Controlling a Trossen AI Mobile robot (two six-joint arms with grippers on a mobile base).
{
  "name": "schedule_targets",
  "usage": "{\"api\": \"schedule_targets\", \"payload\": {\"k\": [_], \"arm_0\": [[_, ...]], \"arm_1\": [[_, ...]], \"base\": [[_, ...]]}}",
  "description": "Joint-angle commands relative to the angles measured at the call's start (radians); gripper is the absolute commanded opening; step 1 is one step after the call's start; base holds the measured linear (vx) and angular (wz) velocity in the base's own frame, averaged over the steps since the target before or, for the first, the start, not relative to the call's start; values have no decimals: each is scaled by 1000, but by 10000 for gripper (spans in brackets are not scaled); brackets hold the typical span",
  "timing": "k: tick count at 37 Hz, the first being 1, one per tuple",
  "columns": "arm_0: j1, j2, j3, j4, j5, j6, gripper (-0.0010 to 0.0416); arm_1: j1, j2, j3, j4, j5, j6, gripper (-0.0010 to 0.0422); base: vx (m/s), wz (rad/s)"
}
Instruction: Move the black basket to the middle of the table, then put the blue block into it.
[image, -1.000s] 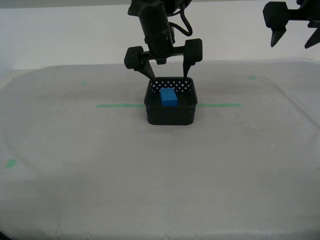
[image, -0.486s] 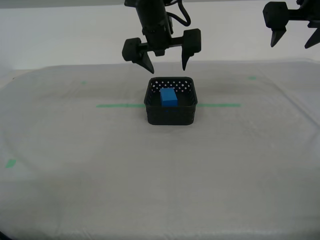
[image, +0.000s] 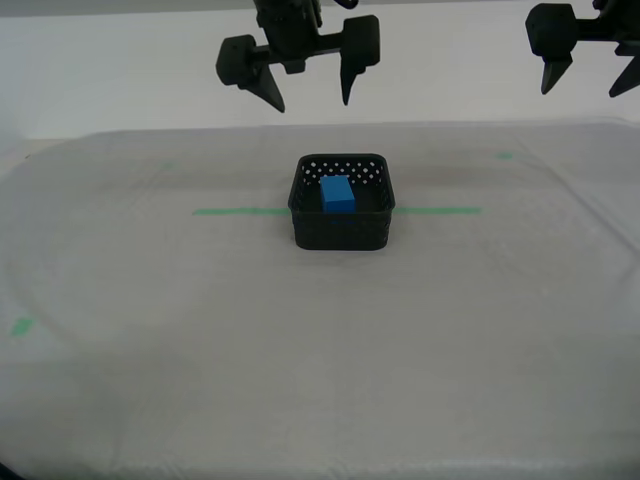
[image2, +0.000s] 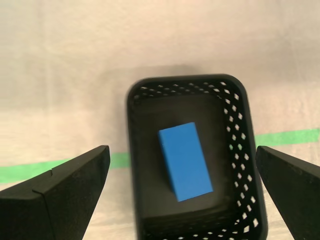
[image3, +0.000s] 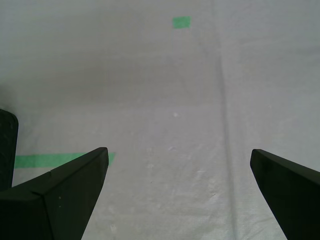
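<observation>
The black basket (image: 341, 213) sits mid-counter (image: 320, 340) on the green tape line (image: 240, 211), the blue block (image: 337, 193) inside. Both steps look done; my second gripper (image: 305, 97) and first gripper (image: 583, 80) hang open and empty.

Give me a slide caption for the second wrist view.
Open second gripper above the perforated black plastic basket, small bright-blue rectangular block inside, on the pale sheeted table.
</observation>
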Motion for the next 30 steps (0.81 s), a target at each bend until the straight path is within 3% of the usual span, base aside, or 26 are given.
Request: {"api": "schedule_targets", "payload": {"k": [1, 16, 30], "arm_0": [[0, -1, 0, 0, 0, -1, 399], [0, -1, 0, 1, 0, -1, 399], [0, -1, 0, 0, 0, -1, 398]], "arm_1": [[10, -19, 1, -6, -8, 9, 401], [58, -78, 1, -49, -30, 15, 401], [123, -126, 1, -79, -29, 70, 401]], "base": [[0, 0], [0, 0], [0, 0]]}}
